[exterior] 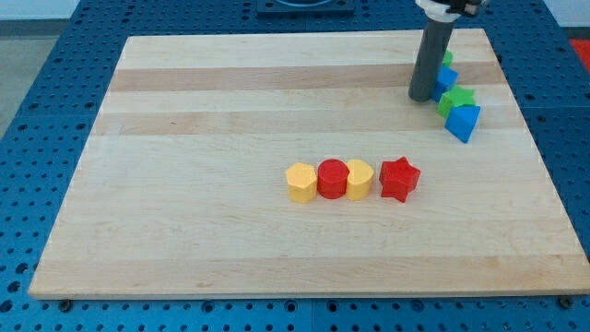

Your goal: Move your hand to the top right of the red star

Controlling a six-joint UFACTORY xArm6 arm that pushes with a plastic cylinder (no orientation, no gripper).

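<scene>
My tip (423, 96) rests on the wooden counter (230, 111), well up-right of the red plastic star block (399, 179); there are no fingers. Next, ease down-left toward it.

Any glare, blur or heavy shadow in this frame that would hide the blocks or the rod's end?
Camera view: lighting even and soft, no glare on the wooden board; the red star and the row beside it are sharp, casting only faint shadows; my tip is clear, at the view's top right, beside the green and blue blocks; the rod's upper end is cut off by the frame.
</scene>
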